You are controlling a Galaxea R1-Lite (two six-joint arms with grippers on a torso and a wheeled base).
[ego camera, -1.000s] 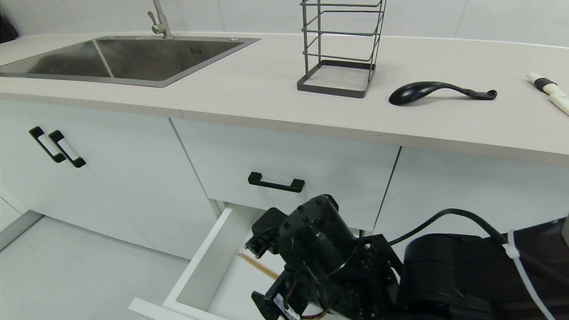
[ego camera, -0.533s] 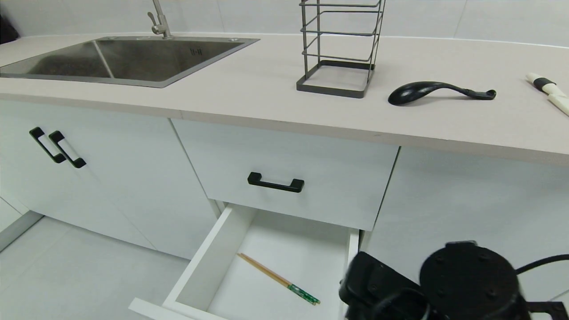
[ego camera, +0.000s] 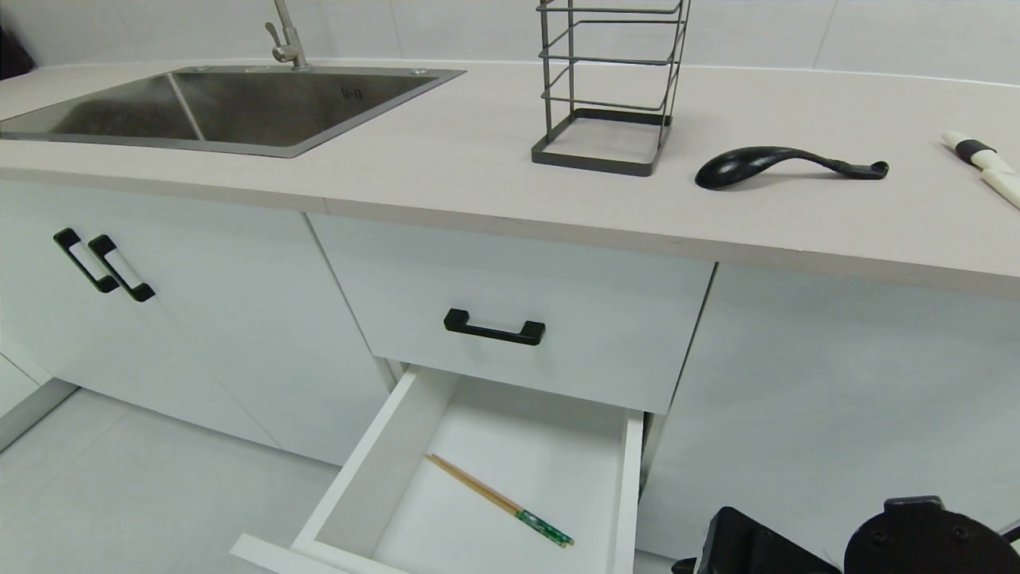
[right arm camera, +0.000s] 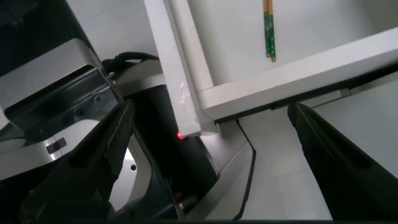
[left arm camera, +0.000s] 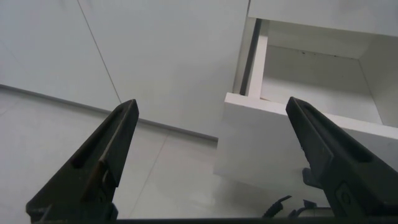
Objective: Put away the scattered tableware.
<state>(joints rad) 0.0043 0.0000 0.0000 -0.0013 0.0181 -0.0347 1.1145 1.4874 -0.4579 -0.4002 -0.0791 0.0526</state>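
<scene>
White utensil (ego camera: 986,163) cut off at right edge; chopsticks (ego camera: 498,500) in drawer (ego camera: 374,478).

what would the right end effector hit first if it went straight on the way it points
Most likely the drawer: its front corner lies dead ahead of the right end effector, though depth is hard to judge.

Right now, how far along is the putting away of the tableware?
Done: chopsticks lie in the open drawer. In hand: nothing; left gripper and right gripper are open, empty. Left: the black spoon and a white utensil on the counter, then closing the drawer.
</scene>
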